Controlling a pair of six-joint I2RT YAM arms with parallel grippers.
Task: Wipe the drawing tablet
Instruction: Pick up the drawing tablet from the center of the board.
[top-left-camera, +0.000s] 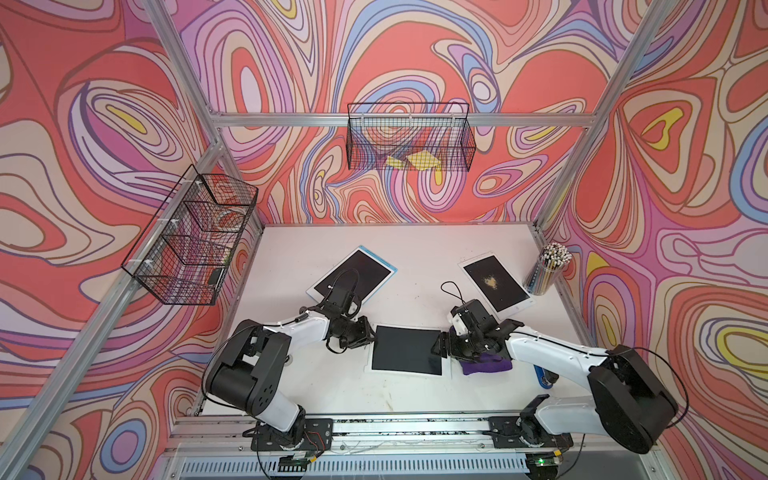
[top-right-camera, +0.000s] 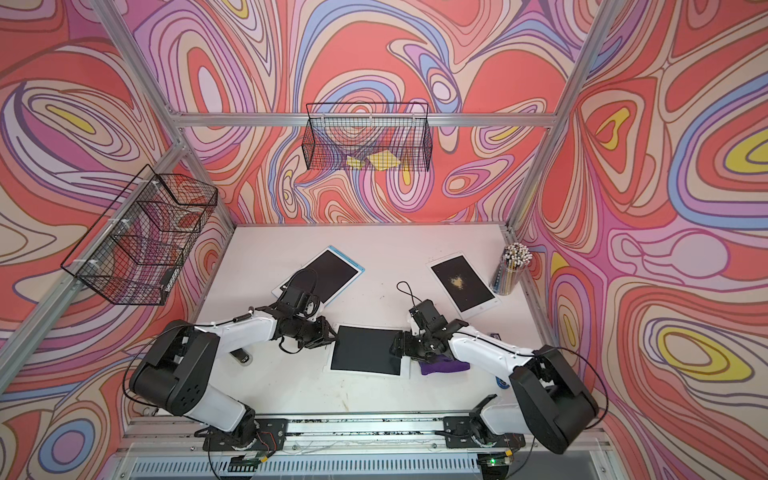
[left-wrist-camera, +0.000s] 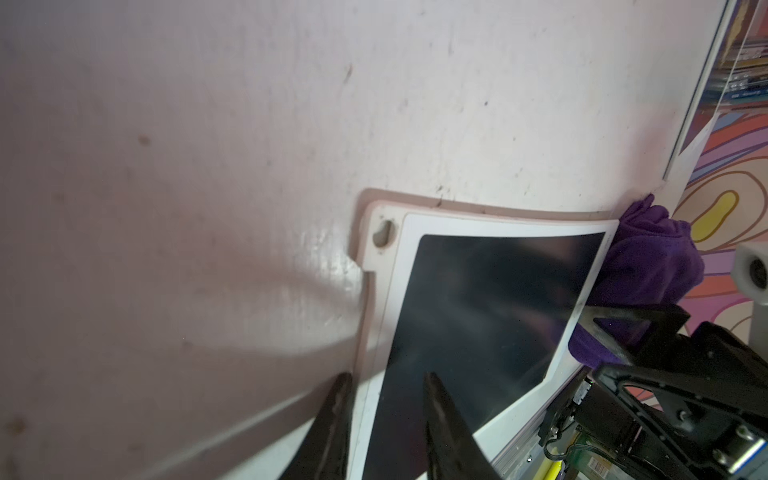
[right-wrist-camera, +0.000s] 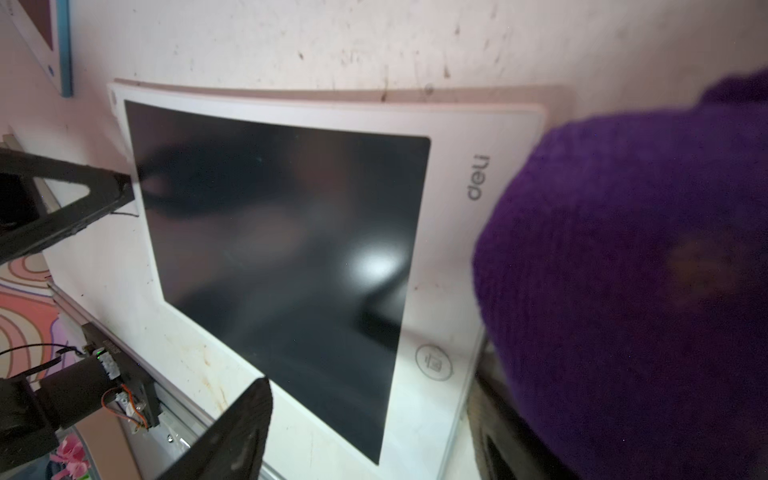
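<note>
In both top views the drawing tablet (top-left-camera: 406, 351) (top-right-camera: 365, 351), a black screen in a white bezel, lies flat at the table's front middle. My left gripper (top-left-camera: 371, 332) (left-wrist-camera: 387, 376) is at its left edge. The jaws stand a little apart: one fingertip is over the table beside the bezel, the other over the screen. A crumpled purple cloth (top-left-camera: 486, 366) (right-wrist-camera: 623, 291) lies against the tablet's right edge, beneath my right wrist. My right gripper (top-left-camera: 438, 347) (right-wrist-camera: 370, 386) stands wide open over that right bezel. The cloth hides one of its fingers, and nothing is between the jaws.
A blue-edged tablet (top-left-camera: 353, 276) lies behind the left arm. Another tablet (top-left-camera: 496, 282), with a yellowish smudge, lies at the back right beside a cup of pencils (top-left-camera: 548, 270). Wire baskets (top-left-camera: 409, 137) (top-left-camera: 191, 237) hang on the walls. A blue object (top-left-camera: 542, 376) lies under the right arm.
</note>
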